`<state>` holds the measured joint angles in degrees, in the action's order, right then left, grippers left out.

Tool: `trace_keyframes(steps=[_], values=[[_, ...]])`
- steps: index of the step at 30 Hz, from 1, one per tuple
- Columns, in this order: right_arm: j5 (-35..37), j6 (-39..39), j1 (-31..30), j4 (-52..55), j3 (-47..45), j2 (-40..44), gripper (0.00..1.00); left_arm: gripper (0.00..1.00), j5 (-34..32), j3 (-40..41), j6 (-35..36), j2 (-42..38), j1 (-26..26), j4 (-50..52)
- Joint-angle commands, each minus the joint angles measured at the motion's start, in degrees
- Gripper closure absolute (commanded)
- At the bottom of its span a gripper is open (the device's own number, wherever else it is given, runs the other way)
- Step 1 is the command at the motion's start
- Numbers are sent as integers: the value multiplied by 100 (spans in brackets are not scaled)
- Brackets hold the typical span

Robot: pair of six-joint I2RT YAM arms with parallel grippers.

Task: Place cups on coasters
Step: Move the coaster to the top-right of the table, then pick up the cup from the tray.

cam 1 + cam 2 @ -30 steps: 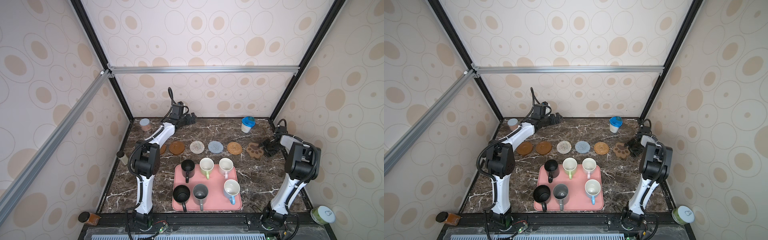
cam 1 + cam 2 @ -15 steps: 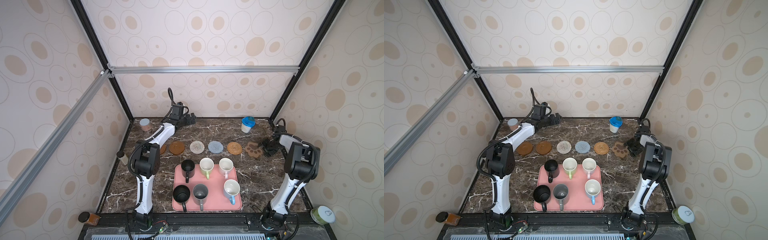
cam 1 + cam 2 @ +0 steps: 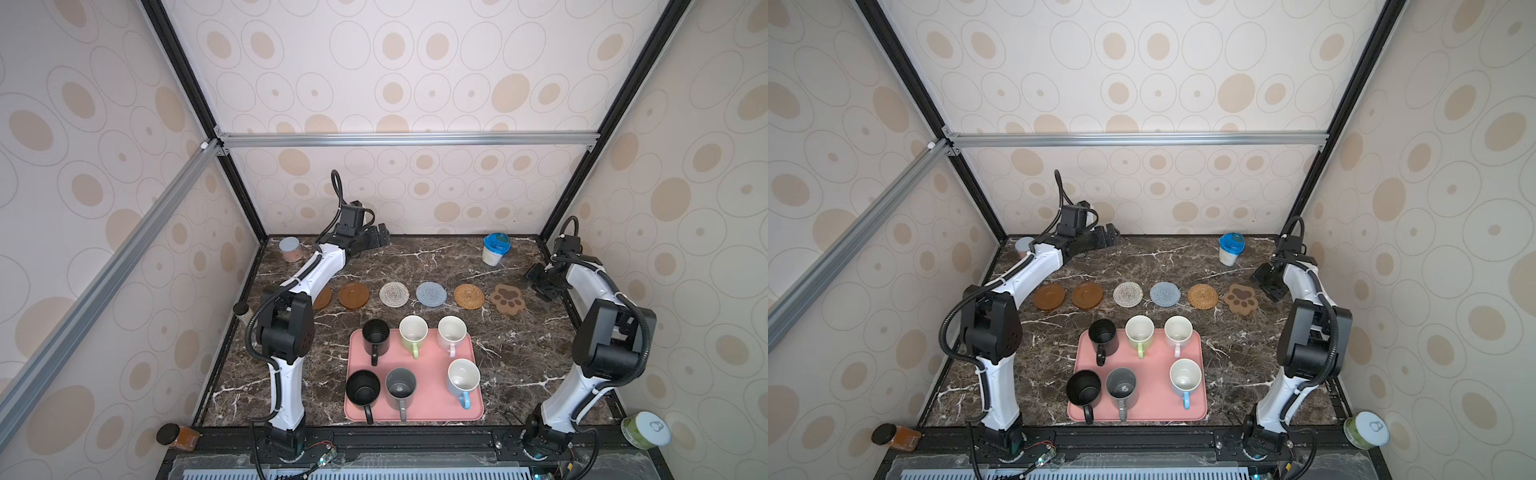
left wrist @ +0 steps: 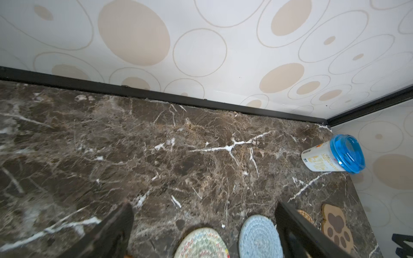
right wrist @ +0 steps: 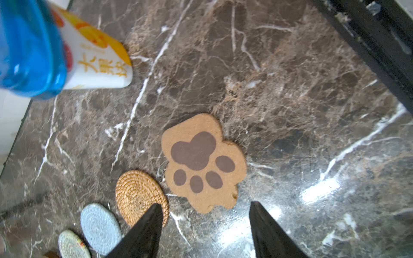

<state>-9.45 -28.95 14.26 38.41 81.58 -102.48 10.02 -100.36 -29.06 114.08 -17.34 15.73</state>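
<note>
**Six handled ceramic mugs on a tray, six coasters bare, both pincers open and empty.**

Nearest, the large pink rectangular tray [image 3: 428,382] carries every mug, close-packed: black mug [image 3: 363,388], grey mug [image 3: 401,386] and white mug with light blue outside [image 3: 462,376], then second black mug [image 3: 375,334], light green mug [image 3: 413,332] and white-pink mug [image 3: 451,332]. A pincer closing on one could clip its neighbour. Beyond, on the dark marble surface [image 3: 519,361], lie two brown wooden discs [image 3: 1087,296], whitish woven mat [image 3: 394,294], blue-grey woven mat [image 3: 431,294], tan rattan mat [image 3: 469,296] and brown paw-shaped mat [image 3: 508,298]. These look light and sit close together, so an off-centre mug may shift them. Farthest, the right pincer [image 3: 540,284] just beside the paw mat may nudge it. The left pincer [image 3: 378,237] is by the back wall.
</note>
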Motion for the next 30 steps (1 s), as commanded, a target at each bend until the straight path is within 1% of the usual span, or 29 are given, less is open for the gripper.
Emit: trace_keyframes(steps=[1,4,6,8,10,13,18,22,26,30], values=[[-17,578,-159,89,-307,498,34,0,-245,580,244,-718,-14,-234],[-162,733,-249,69,-415,792,35,0,-287,1337,144,-1316,-25,-514],[-264,961,-392,37,-475,1012,34,0,-263,1846,313,-1722,-49,-822],[-259,1127,-549,47,-509,1213,34,0,-468,2248,354,-2036,-52,-1000],[-319,1118,-672,175,-508,1378,34,0,-510,2523,289,-2257,-56,-1046],[-478,1101,-826,368,-514,1597,33,0,-396,2745,190,-2475,-69,-974],[-442,1273,-1189,741,-593,1992,33,0,-444,2988,266,-2812,-85,-849],[-490,1403,-1366,1075,-693,2305,33,0,-412,3220,261,-3068,-105,-793],[-559,1432,-1523,1258,-842,2599,33,0,-448,3651,320,-3441,-205,-871],[-577,1510,-1887,1461,-949,2788,33,0,-501,4281,416,-3781,-235,-1217]])
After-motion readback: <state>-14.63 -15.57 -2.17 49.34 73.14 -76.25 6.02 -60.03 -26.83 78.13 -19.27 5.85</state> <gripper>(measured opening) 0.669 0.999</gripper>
